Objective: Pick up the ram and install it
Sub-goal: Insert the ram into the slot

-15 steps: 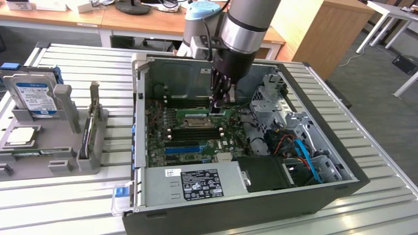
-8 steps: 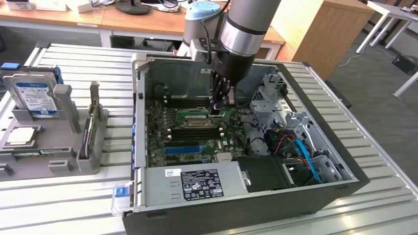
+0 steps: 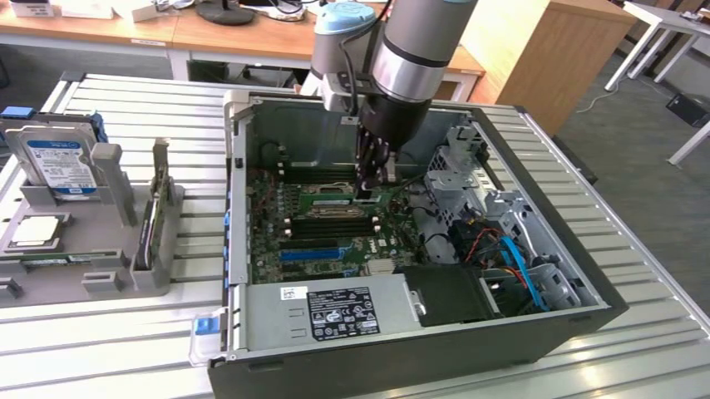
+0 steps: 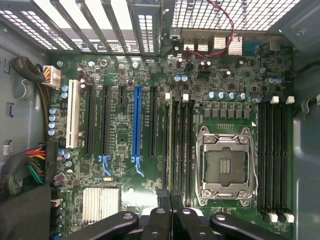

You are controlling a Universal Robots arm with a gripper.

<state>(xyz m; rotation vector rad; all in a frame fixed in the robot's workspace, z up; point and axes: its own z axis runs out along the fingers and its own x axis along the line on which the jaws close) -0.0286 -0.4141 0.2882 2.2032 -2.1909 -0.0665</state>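
Right now the gripper [image 4: 170, 196] is pinched narrow on the ram [image 4: 170, 145], which is held edge-up above the bank of black slots [image 4: 184, 145] just beside the CPU socket [image 4: 227, 167]. Seating is still to come; it calls for straight, even downward pressure.

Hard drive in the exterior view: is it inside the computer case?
No, the hard drive stands in the grey holder at the exterior view's left, outside the computer case.
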